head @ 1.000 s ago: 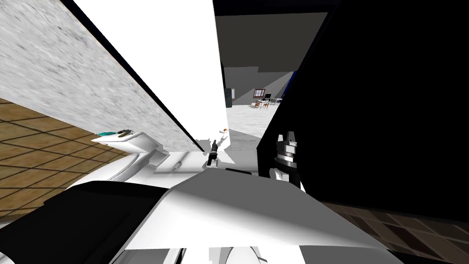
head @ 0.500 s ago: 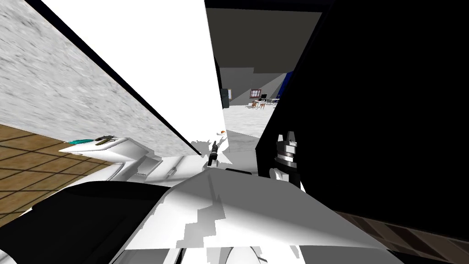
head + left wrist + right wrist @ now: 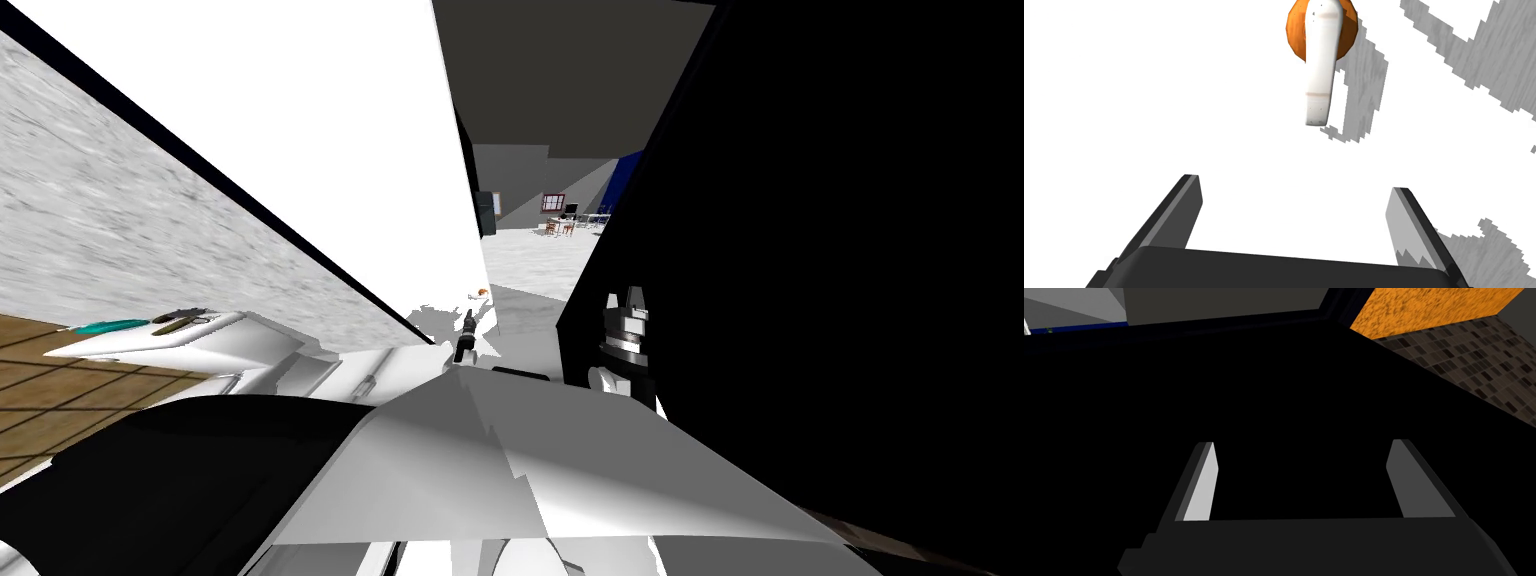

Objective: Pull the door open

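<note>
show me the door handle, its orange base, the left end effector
door handle [image 3: 1320, 65], left wrist view, middle of the white lever
orange base [image 3: 1294, 35], left wrist view, exposed edge beside the lever
left end effector [image 3: 1295, 182], left wrist view, midway between its fingertips

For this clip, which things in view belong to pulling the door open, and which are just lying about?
Job: flat white door; white lever handle on round orange base; left gripper, open, short of the handle.
Lying about: slim teal item and dark items on a white ledge; distant table with chairs; right gripper, open, facing a black area.
</note>
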You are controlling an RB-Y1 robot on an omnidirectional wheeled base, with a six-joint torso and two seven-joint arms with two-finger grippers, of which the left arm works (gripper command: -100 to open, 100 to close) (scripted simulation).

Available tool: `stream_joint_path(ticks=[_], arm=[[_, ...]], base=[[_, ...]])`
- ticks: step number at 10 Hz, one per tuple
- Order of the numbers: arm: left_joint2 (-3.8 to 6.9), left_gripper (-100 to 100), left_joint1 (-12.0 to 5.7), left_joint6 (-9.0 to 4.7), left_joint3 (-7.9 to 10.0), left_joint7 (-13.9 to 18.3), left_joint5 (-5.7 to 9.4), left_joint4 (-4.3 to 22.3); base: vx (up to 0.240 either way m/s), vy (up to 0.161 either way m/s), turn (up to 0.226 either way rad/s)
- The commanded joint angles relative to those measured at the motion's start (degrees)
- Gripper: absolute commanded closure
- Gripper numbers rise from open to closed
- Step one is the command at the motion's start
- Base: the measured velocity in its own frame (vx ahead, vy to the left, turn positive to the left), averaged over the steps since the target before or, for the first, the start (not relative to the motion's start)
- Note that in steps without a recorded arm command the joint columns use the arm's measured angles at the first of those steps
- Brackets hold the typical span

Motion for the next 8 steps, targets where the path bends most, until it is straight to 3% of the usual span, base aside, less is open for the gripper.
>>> stream_joint_path(ticks=[1,2,3,8], arm=[[0.03,-100,-0.79,-0.6,0.18,0.2,0.26,2.0],[0.03,-100,-1.33,-0.91,0.33,0.3,0.47,3.5],[0.1,-100,-1.22,-1.01,0.24,0.3,0.35,3.1],[2.28,-100,-0.09,-2.58,1.15,2.3,1.11,4.6]], base=[[0.065,0.019,-0.065],[0.091,0.018,-0.105],[0.042,0.008,-0.022],[0.161,0.033,-0.112]])
